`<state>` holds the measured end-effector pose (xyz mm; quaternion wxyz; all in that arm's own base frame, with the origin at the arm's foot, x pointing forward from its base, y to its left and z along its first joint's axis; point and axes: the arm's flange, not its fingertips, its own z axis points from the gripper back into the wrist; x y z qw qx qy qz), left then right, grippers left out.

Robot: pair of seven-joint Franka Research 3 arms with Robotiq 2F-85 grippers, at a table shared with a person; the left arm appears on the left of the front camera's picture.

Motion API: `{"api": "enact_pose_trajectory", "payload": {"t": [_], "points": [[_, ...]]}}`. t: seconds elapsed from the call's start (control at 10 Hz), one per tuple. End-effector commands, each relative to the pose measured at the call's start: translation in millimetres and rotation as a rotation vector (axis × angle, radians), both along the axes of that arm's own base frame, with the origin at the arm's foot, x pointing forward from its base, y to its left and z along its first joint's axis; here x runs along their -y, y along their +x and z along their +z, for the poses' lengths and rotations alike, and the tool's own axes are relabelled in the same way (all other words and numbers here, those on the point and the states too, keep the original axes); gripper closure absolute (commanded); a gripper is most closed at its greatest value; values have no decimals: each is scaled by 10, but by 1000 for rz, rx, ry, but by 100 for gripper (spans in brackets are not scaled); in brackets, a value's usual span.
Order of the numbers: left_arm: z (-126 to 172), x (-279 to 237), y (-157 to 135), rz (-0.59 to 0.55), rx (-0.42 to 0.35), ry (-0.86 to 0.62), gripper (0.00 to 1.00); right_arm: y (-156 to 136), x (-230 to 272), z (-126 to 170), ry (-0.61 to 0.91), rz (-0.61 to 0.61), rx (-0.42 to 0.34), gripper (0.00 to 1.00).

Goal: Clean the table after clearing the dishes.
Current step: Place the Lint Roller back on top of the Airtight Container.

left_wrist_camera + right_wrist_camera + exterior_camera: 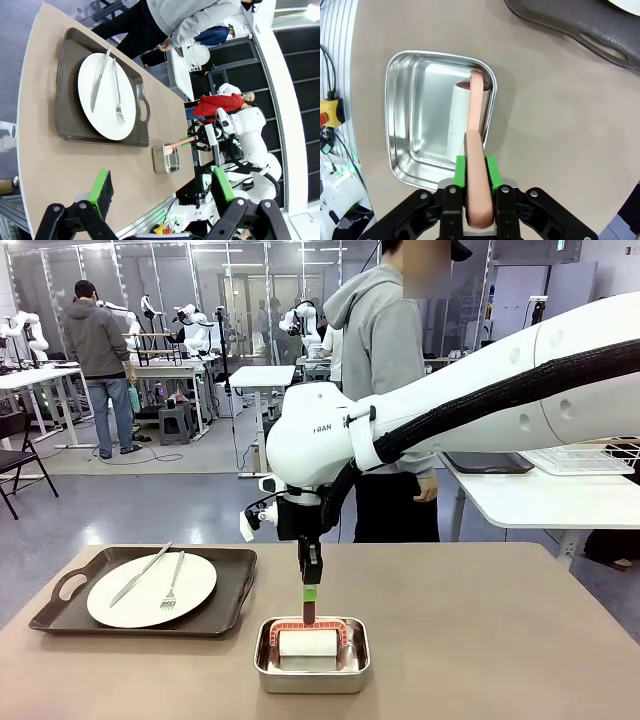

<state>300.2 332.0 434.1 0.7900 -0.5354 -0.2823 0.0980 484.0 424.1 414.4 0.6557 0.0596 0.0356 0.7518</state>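
The tan-brown table [480, 640] holds a dark tray [60, 615] at the left. On the tray lies one of the dishes, a white plate [200, 575], with a knife [140, 575] and fork [173, 585] on it. Near the front edge, a small steel pan [312, 677] contains a white roller [306, 644] with a pink handle [476, 115]. My right gripper [309, 600] points straight down and is shut on that handle; in the right wrist view the right gripper [476, 167] pinches it between green pads. High above the table, my left gripper [162, 185] hangs open, holding nothing.
A person in a grey hoodie [385, 360] stands at the table's far edge. A white-topped table [540, 495] with a wire rack stands at the back right. The tray's handle [600, 45] lies a short way from the pan [405, 100].
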Motion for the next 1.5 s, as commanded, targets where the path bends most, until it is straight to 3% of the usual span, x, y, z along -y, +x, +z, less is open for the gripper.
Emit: {"api": "enact_pose_trajectory", "payload": {"t": [0.0, 0.2, 0.3, 0.4, 0.5, 0.6, 0.9, 1.0, 1.3, 1.4], "points": [[35, -17, -38, -13, 2, 4, 0, 300, 132, -231, -2, 51, 52, 79], [35, -17, -38, -13, 2, 4, 0, 295, 89, -201, -19, 59, 43, 79], [35, -17, -38, -13, 2, 4, 0, 291, 79, -163, -19, 55, 43, 68], [35, -17, -38, -13, 2, 4, 0, 283, 74, -98, -29, 59, 50, 66], [35, -17, -38, -13, 2, 4, 0, 273, 79, -39, -32, 53, 55, 54], [35, -17, -38, -13, 2, 4, 0, 264, 78, 25, -21, 47, 57, 52], [35, -17, -38, -13, 2, 4, 0, 218, 71, 364, 9, 27, 75, 28], [35, -17, -38, -13, 2, 4, 0, 234, 74, 413, 5, 14, 74, 26], [35, -17, -38, -13, 2, 4, 0, 259, 81, 432, 11, 1, 74, 3], [35, -17, -38, -13, 2, 4, 0, 273, 87, 459, 14, -3, 77, 0]]}}
